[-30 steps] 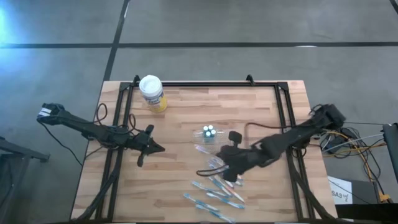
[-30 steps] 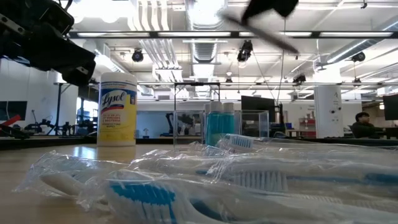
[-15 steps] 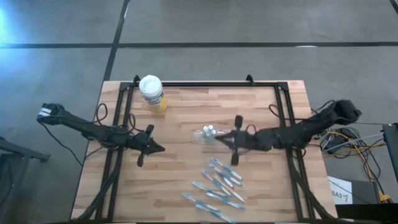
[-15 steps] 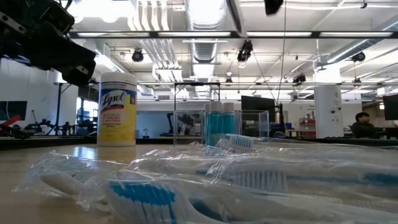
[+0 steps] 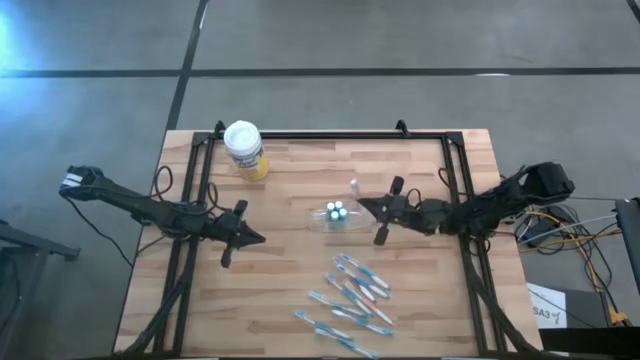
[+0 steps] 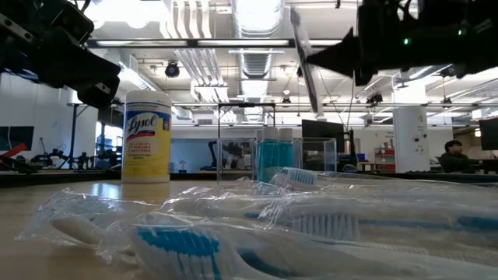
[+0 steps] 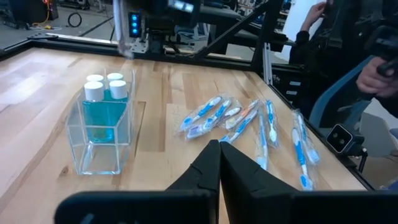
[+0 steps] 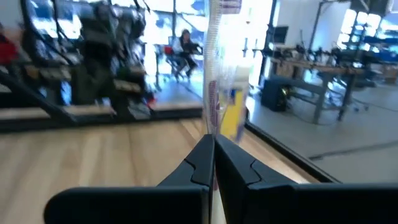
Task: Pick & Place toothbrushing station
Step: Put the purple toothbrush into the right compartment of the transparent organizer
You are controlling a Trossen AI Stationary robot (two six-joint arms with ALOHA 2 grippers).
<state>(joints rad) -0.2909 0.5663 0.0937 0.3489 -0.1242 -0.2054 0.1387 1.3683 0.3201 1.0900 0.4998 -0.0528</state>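
Overhead, the right gripper (image 5: 366,206) is seen raised above the table (image 5: 290,290), its fingers pinched together on a wrapped toothbrush (image 8: 214,74) that stands up from between them. Just beside its tip, toward the left arm, a clear holder (image 7: 99,134) with four white-capped blue tubes (image 5: 337,211) is set on the wood. Nearer the front edge, the remaining wrapped toothbrushes (image 5: 352,300) are scattered. The left gripper (image 5: 252,238) is held closed and empty, well apart from these, with a Lysol canister (image 5: 245,150) beyond it.
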